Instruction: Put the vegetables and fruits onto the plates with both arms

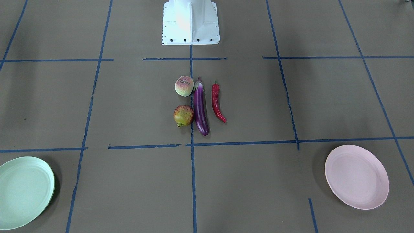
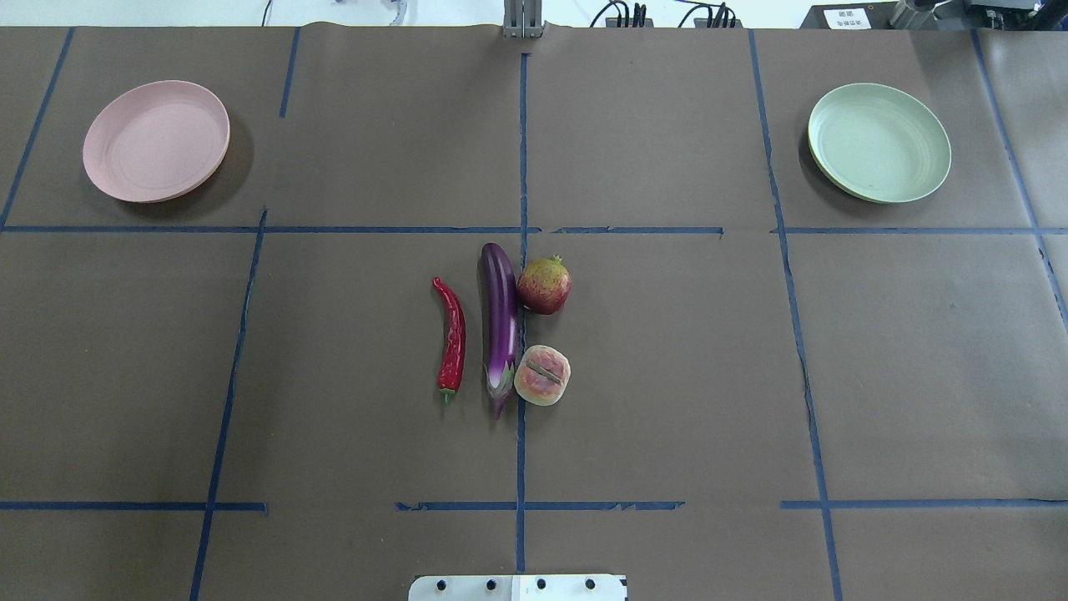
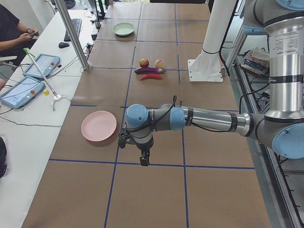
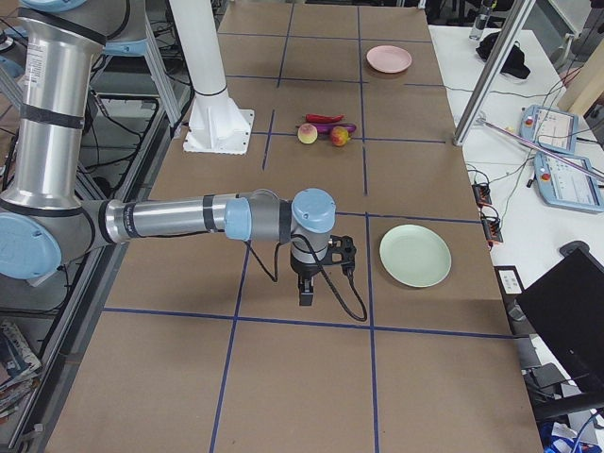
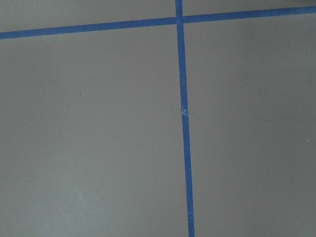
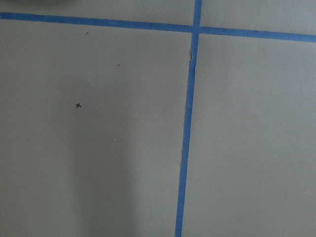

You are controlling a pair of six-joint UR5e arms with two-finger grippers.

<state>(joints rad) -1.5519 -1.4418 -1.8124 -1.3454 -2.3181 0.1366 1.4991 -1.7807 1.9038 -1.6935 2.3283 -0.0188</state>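
Four off pink plate (image 2: 156,140), green plate (image 2: 879,142): eggplant (image 2: 501,321), chili (image 2: 453,338), peach (image 2: 542,376), pomegranate (image 2: 545,285).

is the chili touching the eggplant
Apart. The overhead view shows a strip of table between the chili and the eggplant along their whole length; the front-facing view shows the same gap.

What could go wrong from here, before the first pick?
1. The eggplant seems to touch the pomegranate and peach; gripping one may set the round fruits rolling.
2. With the chili, all four sit in one tight cluster, so the left arm and right arm could clash reaching together.
3. The pink plate and green plate are shallow; a fruit might roll off.
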